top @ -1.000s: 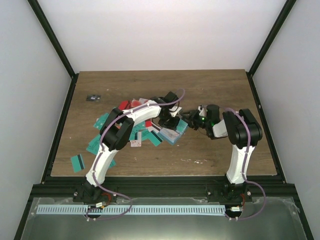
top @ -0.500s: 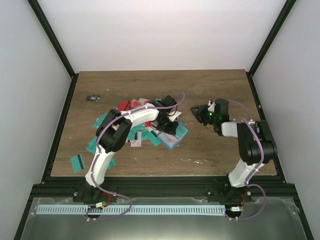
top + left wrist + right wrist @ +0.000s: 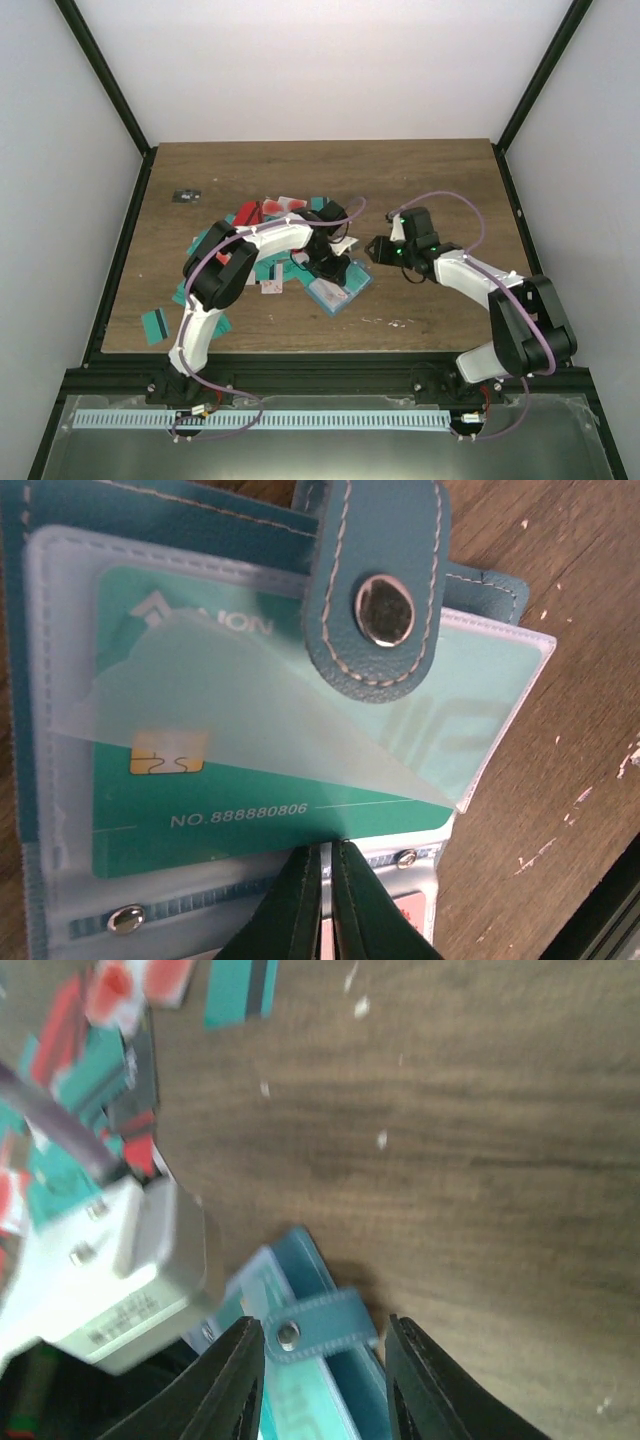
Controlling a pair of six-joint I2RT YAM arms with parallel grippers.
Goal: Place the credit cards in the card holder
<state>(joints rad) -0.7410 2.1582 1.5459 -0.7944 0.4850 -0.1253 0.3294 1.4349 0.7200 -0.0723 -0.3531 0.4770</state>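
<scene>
The blue-teal card holder point(image 3: 340, 293) lies open on the wooden table, right of the card pile. In the left wrist view it point(image 3: 160, 505) shows a teal credit card point(image 3: 250, 815) under a lifted clear pocket flap point(image 3: 240, 710), and its snap strap point(image 3: 375, 580) lies over the card. My left gripper point(image 3: 328, 852) is shut, its tips against the card's lower edge. My right gripper point(image 3: 320, 1322) is open just above the strap point(image 3: 325, 1328), one jaw on each side. Loose teal, red and white-pink cards point(image 3: 262, 215) lie in a heap on the left.
A single teal card with a black stripe point(image 3: 155, 325) lies near the front left edge. A small dark object point(image 3: 185, 195) sits at the back left. My left arm's white wrist point(image 3: 100, 1270) is close beside the right gripper.
My right gripper rose a little and is still next to the holder. My left gripper and the holder shifted slightly towards the near edge.
</scene>
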